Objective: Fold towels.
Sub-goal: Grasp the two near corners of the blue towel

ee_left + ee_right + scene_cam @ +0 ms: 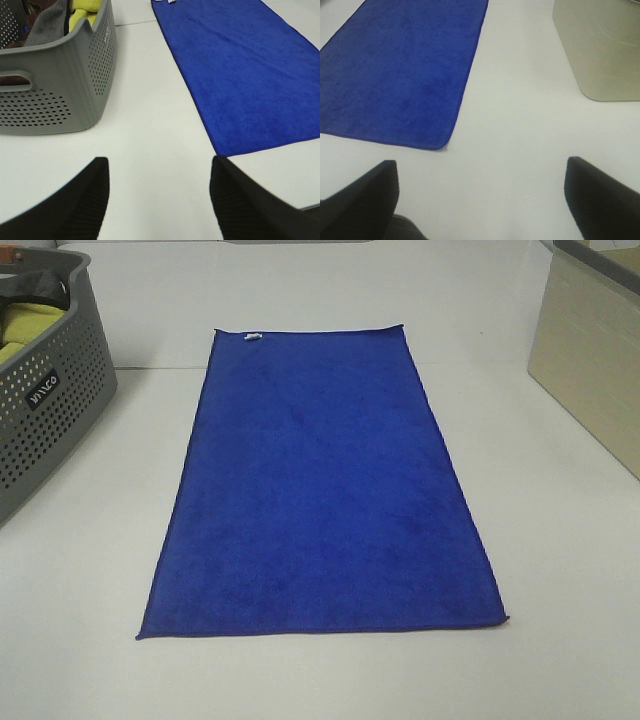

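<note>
Though the basket's [70, 430] logo [45, 392] is unreadable, the towel's [320, 490] tag [251, 337] shows.

The towel [320, 485] lies spread flat in the middle of the table [560, 570], its long sides running from near to far, with its tag [251, 337] on the far short edge by the left corner. A basket [50, 410] stands on the table to the towel's left, apart from it, with a cloth [25, 325] inside, and a box [590, 360] stands to the towel's right, also apart. The left gripper [159, 162] is over the table between the basket and the towel's near left corner, the right gripper [481, 161] between the towel's near right corner and the box.
</note>
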Controlling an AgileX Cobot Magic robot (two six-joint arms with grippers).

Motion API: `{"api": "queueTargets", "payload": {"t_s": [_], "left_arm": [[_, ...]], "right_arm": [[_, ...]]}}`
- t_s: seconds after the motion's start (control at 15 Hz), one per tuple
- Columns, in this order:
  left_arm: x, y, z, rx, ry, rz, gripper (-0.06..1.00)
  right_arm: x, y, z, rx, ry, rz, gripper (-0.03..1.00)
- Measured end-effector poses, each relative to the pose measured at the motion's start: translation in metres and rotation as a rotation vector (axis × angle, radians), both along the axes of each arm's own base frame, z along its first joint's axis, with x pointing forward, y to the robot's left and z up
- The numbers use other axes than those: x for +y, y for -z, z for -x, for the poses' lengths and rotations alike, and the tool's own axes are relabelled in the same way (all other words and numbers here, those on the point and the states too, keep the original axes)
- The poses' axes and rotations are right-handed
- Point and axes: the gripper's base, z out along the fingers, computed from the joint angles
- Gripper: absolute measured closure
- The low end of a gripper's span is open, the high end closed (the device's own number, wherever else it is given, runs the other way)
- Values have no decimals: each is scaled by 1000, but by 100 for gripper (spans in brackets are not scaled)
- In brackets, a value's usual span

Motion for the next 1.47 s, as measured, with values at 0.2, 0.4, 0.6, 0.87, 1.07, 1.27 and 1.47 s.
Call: {"api": "queueTargets", "payload": {"t_s": [0.2, 0.4, 0.6, 0.87, 1.07, 1.27, 1.47], "left_arm": [[0, 0, 0, 0, 0, 0, 37], [0, 0, 0, 0, 0, 0, 37], [0, 0, 0, 0, 0, 0, 37], [0, 0, 0, 0, 0, 0, 37], [0, 0, 0, 0, 0, 0, 37], [0, 0, 0, 0, 0, 0, 37], [0, 0, 0, 0, 0, 0, 37]], "right_arm": [[0, 0, 0, 0, 0, 0, 12], [0, 0, 0, 0, 0, 0, 12], [0, 0, 0, 0, 0, 0, 12], [0, 0, 0, 0, 0, 0, 12], [0, 0, 0, 0, 0, 0, 12], [0, 0, 0, 0, 0, 0, 12], [0, 0, 0, 0, 0, 0, 12]]}}
